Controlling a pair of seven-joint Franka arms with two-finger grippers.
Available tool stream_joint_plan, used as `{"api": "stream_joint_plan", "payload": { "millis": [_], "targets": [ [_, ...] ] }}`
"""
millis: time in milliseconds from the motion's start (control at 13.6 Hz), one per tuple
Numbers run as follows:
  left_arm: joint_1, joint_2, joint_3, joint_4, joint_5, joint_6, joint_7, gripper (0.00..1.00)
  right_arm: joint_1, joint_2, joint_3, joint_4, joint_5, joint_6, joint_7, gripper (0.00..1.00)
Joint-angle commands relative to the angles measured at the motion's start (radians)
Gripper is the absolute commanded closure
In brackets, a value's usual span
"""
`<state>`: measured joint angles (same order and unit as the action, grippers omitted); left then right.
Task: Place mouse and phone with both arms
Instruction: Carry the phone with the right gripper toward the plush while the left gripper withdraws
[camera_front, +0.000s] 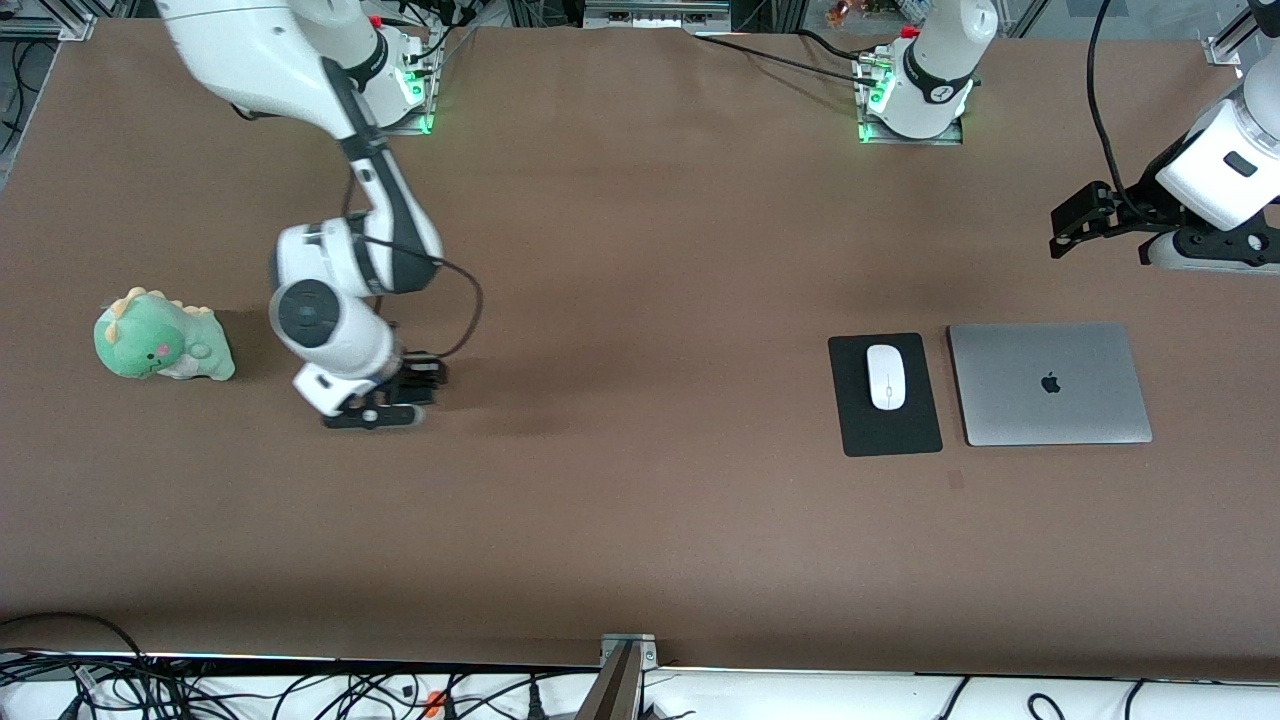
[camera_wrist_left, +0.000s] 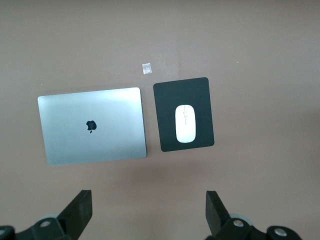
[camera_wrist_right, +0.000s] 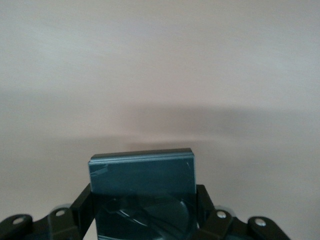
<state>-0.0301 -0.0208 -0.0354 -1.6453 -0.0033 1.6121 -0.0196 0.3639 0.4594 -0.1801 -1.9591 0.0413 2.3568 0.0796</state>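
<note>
Fingers of my right gripper (camera_wrist_right: 145, 220) pinch the small black slab phone (camera_wrist_right: 142, 177) at lower left; white oval mouse (camera_front: 886, 377) rests on black pad (camera_front: 886, 432), so left gripper (camera_wrist_left: 147, 215) waits, spread wide.

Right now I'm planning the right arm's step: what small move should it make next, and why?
Probably carry the phone toward the left arm's end of the table. The right end effector is shut on the phone, low over bare table beside the dinosaur plush. The mouse already lies on the mouse pad beside the laptop, and the left end effector waits open above them.
</note>
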Motion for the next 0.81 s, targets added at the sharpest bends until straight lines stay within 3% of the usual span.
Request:
{"api": "stream_joint_plan", "payload": {
  "millis": [0, 368, 737],
  "targets": [
    [-0.002, 0.015, -0.006, 0.033, 0.020, -0.021, -0.003, 0.00, -0.107, -0.155, 0.019, -0.228, 0.005, 0.093, -0.090, 0.68],
    [-0.010, 0.013, -0.008, 0.033, 0.022, -0.023, -0.003, 0.00, -0.261, -0.194, 0.017, -0.408, 0.006, 0.317, -0.219, 0.68],
    [-0.011, 0.015, -0.006, 0.033, 0.022, -0.020, -0.003, 0.00, -0.295, -0.088, 0.019, -0.408, 0.025, 0.478, -0.253, 0.68]
  ]
}}
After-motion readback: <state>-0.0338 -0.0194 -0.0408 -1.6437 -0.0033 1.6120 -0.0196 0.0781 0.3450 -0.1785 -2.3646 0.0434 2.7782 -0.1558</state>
